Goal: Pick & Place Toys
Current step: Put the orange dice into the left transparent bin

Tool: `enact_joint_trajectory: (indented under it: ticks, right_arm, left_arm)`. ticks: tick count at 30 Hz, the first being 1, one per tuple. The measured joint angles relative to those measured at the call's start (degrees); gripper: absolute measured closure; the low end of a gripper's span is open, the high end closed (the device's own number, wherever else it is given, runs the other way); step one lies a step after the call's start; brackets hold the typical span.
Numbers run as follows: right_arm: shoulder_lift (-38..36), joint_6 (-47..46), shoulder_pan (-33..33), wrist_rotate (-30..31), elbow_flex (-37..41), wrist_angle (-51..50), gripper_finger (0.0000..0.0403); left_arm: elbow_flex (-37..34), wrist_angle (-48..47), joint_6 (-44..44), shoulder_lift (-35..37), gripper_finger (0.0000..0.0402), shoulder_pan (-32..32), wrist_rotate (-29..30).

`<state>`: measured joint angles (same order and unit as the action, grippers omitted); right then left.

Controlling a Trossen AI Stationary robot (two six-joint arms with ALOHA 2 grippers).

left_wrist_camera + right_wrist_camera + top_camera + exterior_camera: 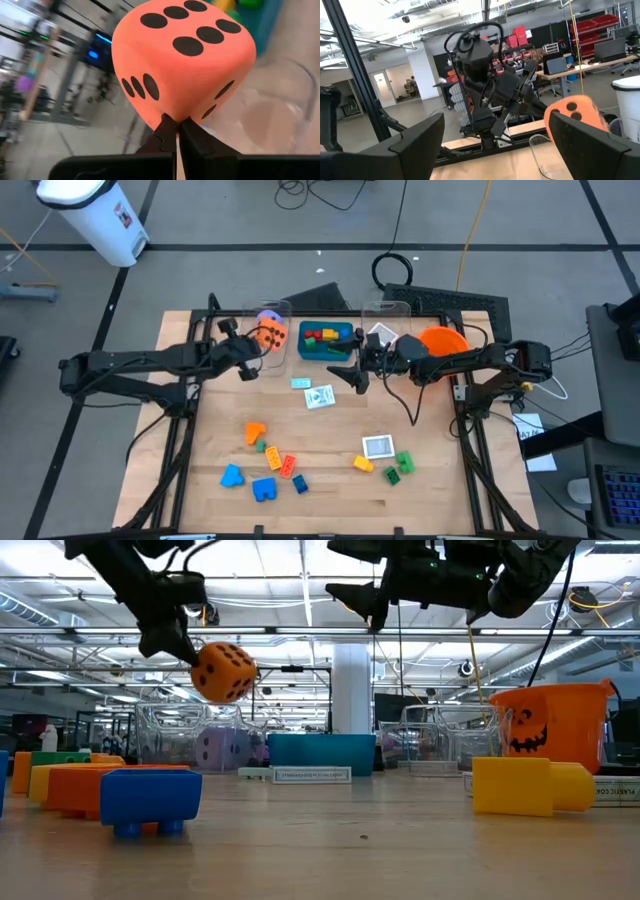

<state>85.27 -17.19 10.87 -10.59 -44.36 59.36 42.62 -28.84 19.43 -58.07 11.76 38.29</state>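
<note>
Low view, nearest to you: a blue brick (pixel 150 798) with an orange brick (pixel 88 786) just behind it at left, and a yellow brick (pixel 531 786) at right, all sitting on the wooden table (pixel 340 850). Further back you see the teal tray (pixel 322 753), clear bins either side of it, and the orange bowl (pixel 550 730) with a pumpkin face at right.

Your left gripper (pixel 178 648) is up off the table, fingers pinched tight on a corner of the orange dotted die (pixel 223 671); the die hangs in the air. Left wrist confirms it: fingertips (pixel 167 131) closed right at the die's lower edge, a clear bin (pixel 280 115) beyond it.

From above, the die (pixel 270 335) sits over the clear bin (pixel 272 330) left of the tray (pixel 328 341), with a purple die (pixel 268 318) in the same bin. Tray holds red, yellow and green bricks.

Your right gripper (pixel 352 369) hovers near the tray's front right corner, fingers spread wide, nothing between them. Right wrist shows the gap empty too.

On the table near the front edge: more bricks in a loose cluster at left (pixel 262 465), green and yellow ones at right (pixel 392 464), a white picture card (pixel 378 446) next to those. Another card and a light-blue brick lie just in front of the tray
</note>
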Motion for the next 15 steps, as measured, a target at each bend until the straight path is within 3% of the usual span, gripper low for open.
enact_joint_trajectory:
  ticks: [8, 15]
  right_arm:
    - [0.0, 0.1, -0.1, -0.1, 0.0, -1.9, 0.0055]
    - [0.0, 0.1, -0.1, -0.2, 0.0, -2.6, 0.0055]
  left_arm:
    - [8.8, -16.7, -3.8, -10.1, 0.0400, 1.9, -6.1]
    - [12.4, -22.2, -4.9, -17.9, 0.0401, 2.2, -6.8]
